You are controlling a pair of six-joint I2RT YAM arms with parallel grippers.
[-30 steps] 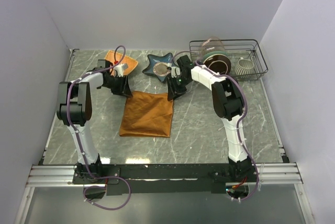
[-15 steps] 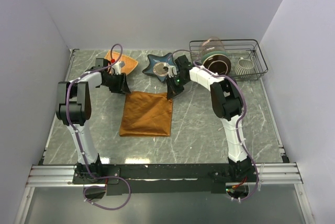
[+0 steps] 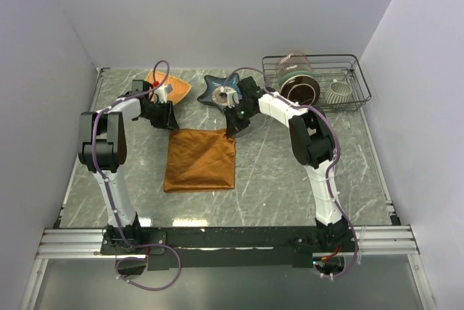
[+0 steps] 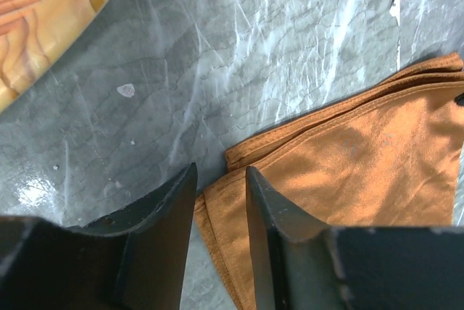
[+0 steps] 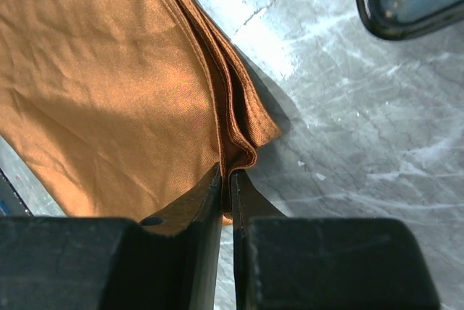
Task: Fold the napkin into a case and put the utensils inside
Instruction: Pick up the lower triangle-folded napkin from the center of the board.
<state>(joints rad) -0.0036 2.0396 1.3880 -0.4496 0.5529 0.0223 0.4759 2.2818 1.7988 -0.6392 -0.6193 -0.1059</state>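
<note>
Pinching the napkin point(image 3: 200, 159) at the corner just beside the blue star dish point(image 3: 210, 84), right gripper point(image 5: 226, 183) is clamped on cloth. Left gripper point(image 4: 221, 198) jaws stand apart, straddling the far corner farther from that dish.

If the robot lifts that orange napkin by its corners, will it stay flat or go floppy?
Probably floppy: the napkin shows soft wrinkles and folded layers, so it would likely sag between the corners. It looks thin and light, so the right gripper pinching one corner should lift it easily.

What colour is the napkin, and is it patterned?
The napkin is plain rust-orange, best seen from the right wrist camera.
</note>
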